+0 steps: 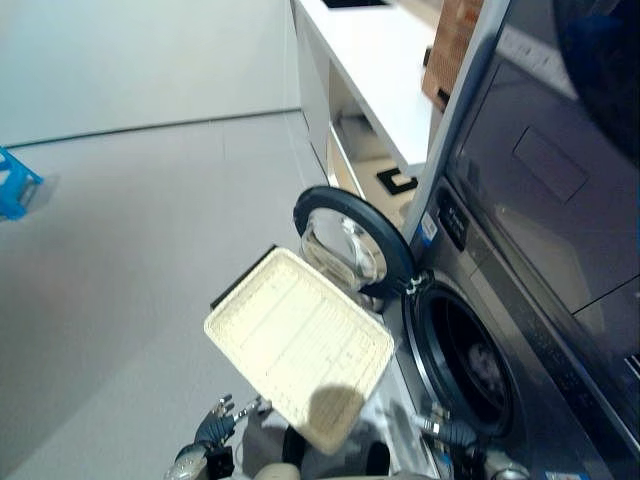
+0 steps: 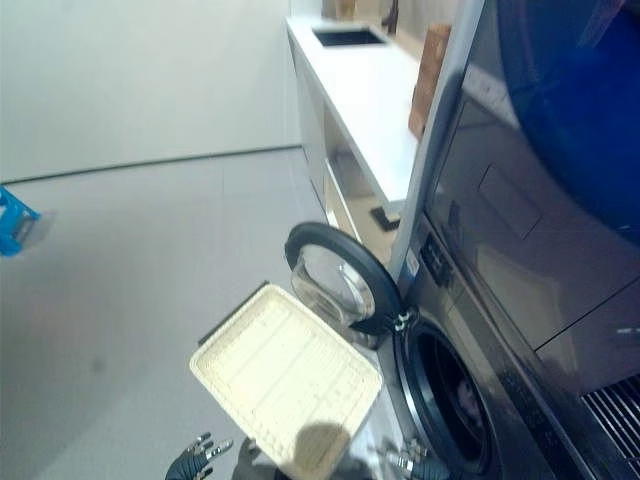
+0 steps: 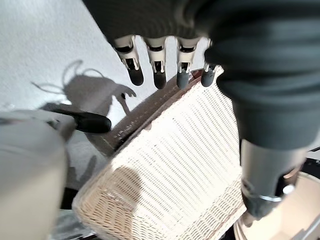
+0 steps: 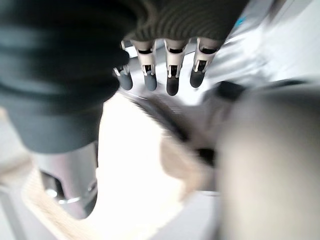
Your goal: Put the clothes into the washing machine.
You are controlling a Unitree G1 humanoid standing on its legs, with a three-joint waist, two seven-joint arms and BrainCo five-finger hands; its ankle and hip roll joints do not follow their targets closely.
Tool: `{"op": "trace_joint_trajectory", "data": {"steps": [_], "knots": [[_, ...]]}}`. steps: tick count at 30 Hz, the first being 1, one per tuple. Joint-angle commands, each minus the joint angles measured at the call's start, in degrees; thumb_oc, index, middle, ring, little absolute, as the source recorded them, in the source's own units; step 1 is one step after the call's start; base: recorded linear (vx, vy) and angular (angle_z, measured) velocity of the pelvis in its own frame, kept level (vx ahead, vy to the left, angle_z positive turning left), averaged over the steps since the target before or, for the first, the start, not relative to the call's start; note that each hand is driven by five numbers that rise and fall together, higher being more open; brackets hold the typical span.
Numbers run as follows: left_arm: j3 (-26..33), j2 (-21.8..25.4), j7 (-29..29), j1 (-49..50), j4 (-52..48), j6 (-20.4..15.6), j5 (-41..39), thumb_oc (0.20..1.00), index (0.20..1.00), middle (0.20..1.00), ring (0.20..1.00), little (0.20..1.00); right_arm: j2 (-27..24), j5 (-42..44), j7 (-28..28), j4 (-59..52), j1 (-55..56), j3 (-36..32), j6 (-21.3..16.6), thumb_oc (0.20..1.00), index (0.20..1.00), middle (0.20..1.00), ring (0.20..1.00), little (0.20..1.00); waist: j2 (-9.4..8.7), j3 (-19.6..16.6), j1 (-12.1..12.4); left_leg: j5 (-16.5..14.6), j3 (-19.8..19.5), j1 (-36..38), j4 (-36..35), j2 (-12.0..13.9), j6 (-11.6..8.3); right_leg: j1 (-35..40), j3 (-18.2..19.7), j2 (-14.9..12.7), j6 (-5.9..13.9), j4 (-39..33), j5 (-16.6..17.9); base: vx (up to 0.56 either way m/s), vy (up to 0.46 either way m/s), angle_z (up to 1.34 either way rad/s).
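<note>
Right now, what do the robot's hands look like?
Both hands look the same. The left hand has a row of silver fingers with dark rounded tips, and a dark ribbed cover wraps over the back of the hand and the wrist. The right hand matches it: silver fingers, dark tips, dark ribbed cover. The thumbs are silver too.

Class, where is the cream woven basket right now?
In the left eye view the cream woven basket sits low and central above the grey floor, beside the washing machine's open door, with the left hand just below it.
</note>
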Motion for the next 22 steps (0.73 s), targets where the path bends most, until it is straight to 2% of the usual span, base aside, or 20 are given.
{"op": "trace_joint_trajectory", "data": {"steps": [1, 2, 9, 12, 14, 16, 22], "knots": [[-1.73, -0.95, -0.63, -3.3, 2.05, 1.24, 7.88, 1.0, 1.0, 1.0, 1.0, 1.0, -0.31, -7.5, -2.68, -1.34, -3.46, 1.7, 4.33, 1.0, 1.0, 1.0, 1.0, 1.0, -1.59, 1.06, -0.26, -4.93, 2.23, 2.54, 1.27, -4.39, 0.9, -0.03, 0.66, -0.21, 2.71, 0.42, 1.16, 0.09, -0.015, 0.05], [-3.34, -1.45, -1.72, -3.33, 2.69, 1.64, 10.72, 1.0, 1.0, 1.0, 1.0, 1.0, 0.07, -10.82, -3.5, -1.13, -3.29, 3.17, 2.03, 1.0, 1.0, 1.0, 1.0, 1.0, -1.53, -0.08, -0.57, -5.66, 1.78, 3.64, 1.46, -4.77, 1.3, 1.16, 1.34, 0.05, 2.59, 0.17, 0.83, 0.07, -0.013, 0.03], [-4.79, -3.62, -4.68, -1.75, 2.92, 2.73, 9.79, 1.0, 1.0, 1.0, 1.0, 1.0, 1.43, -12.34, -2.91, -0.83, -2.79, 3.88, 3.57, 1.0, 1.0, 1.0, 1.0, 1.0, -1.66, -1.83, -0.57, -8.75, 0.8, 5.73, 4.42, -6.14, 2.55, 4.19, 3.41, 0.34, 2.06, -0.27, 0.0, 0.04, -0.013, -0.01], [-5.13, -3.92, -5.24, -1.4, 3.31, 3.47, 11.69, 1.0, 1.0, 1.0, 1.0, 1.0, 1.92, -12.56, -2.92, -0.8, -2.62, 3.95, 3.75, 1.0, 1.0, 1.0, 1.0, 1.0, -1.69, -2.3, -0.52, -8.64, 0.72, 6.48, 3.57, -6.07, 2.73, 4.58, 3.43, 0.54, 2.07, -0.41, -0.1, 0.01, -0.022, -0.01], [-6.5, -3.82, -5.69, -1.45, 3.79, 3.9, 16.92, 1.0, 1.0, 1.0, 1.0, 1.0, 2.37, -13.52, -3.21, -0.74, -2.75, 4.24, 3.91, 1.0, 1.0, 1.0, 1.0, 1.0, -1.61, -2.76, -0.51, -8.06, 0.74, 7.41, 1.66, -5.69, 2.8, 4.94, 3.32, 0.87, 2.18, -0.74, -0.12, 0.0, -0.036, 0.0], [-7.45, -3.7, -5.94, -1.66, 3.9, 3.99, 18.19, 1.0, 1.0, 1.0, 1.0, 1.0, 2.5, -14.39, -3.1, -0.76, -2.88, 4.7, 3.56, 1.0, 1.0, 1.0, 1.0, 1.0, -1.57, -2.93, -0.57, -7.82, 0.77, 7.66, 1.02, -5.56, 2.77, 5.03, 3.27, 1.02, 2.21, -0.9, -0.07, 0.0, 0.0, 0.0], [-8.37, -3.41, -5.91, -1.95, 3.3, 4.65, 16.72, 1.0, 1.0, 1.0, 1.0, 1.0, 2.82, -15.63, -3.35, -0.98, -3.18, 6.25, 4.64, 1.0, 1.0, 1.0, 1.0, 1.0, -1.46, -3.44, -0.54, -8.09, 1.15, 8.46, 0.93, -5.5, 2.82, 5.87, 3.06, 1.0, 2.25, -1.52, -0.11, 0.0, 0.0, 0.0]]}}
